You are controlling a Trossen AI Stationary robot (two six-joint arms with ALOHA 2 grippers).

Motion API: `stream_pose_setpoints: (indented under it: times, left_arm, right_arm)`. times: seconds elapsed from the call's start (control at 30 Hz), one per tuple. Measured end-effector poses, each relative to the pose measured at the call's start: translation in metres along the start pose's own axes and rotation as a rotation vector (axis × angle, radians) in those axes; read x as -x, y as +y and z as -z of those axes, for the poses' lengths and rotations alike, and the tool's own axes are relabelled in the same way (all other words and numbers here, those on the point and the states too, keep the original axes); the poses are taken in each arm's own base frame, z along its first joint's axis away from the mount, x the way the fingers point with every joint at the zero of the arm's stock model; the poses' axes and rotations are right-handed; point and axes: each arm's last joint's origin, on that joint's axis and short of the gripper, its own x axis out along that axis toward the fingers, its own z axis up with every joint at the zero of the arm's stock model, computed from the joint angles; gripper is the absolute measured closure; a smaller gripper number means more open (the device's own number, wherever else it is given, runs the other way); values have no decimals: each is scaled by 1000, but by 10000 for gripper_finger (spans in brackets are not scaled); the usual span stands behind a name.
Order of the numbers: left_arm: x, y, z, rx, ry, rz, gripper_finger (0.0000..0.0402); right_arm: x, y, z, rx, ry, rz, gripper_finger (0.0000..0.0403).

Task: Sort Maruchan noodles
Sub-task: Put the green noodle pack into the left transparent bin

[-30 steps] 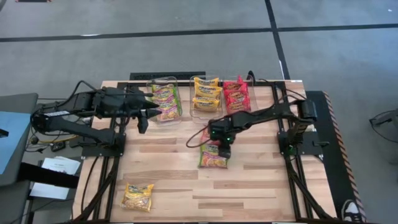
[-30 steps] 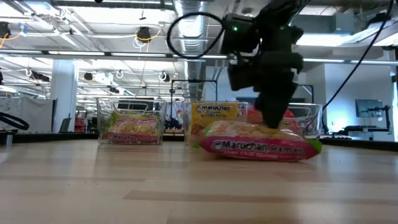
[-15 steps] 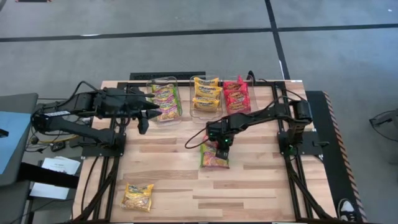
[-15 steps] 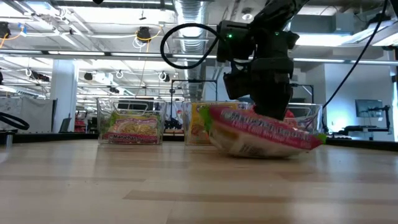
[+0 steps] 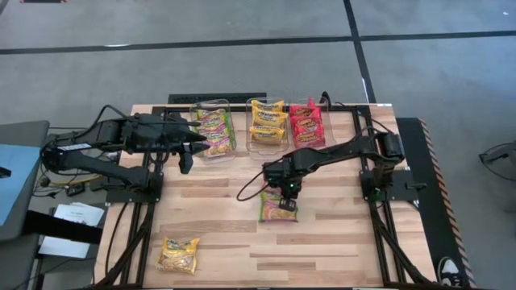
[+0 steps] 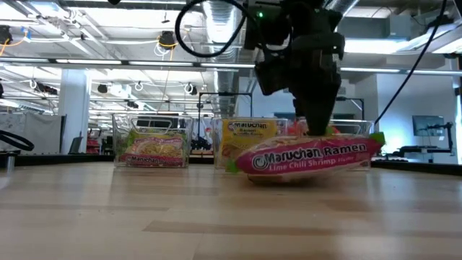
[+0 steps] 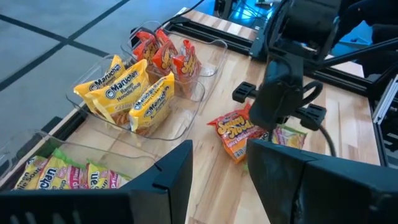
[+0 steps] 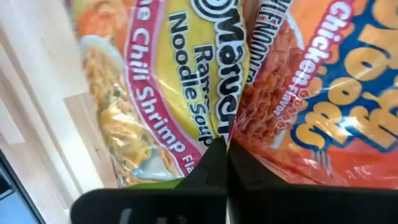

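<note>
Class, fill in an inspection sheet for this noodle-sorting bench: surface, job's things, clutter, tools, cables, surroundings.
Surface: wooden table, bare planks along the near side.
Job's things: lime chili shrimp packet mid-table with an orange packet against it; yellow packet alone near the front left corner; three clear bins at the far edge holding green, yellow and red packets.
Clutter: nothing seen.
Tools: right tool shut on the lime chili shrimp packet; left tool idle beside the green bin.
Cables: black loop at the right arm's wrist.
Surroundings: grey floor with dark lines; open workshop hall behind.
</note>
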Motion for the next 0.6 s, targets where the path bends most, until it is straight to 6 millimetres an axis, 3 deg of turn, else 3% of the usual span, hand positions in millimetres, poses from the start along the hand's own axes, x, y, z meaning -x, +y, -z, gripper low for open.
stream_pose_setpoints:
  times: [0.6]
  left_arm:
    - [0, 1, 0, -47, 2, -5, 265]
  right_arm:
    - [35, 20, -3, 8, 3, 173, 400]
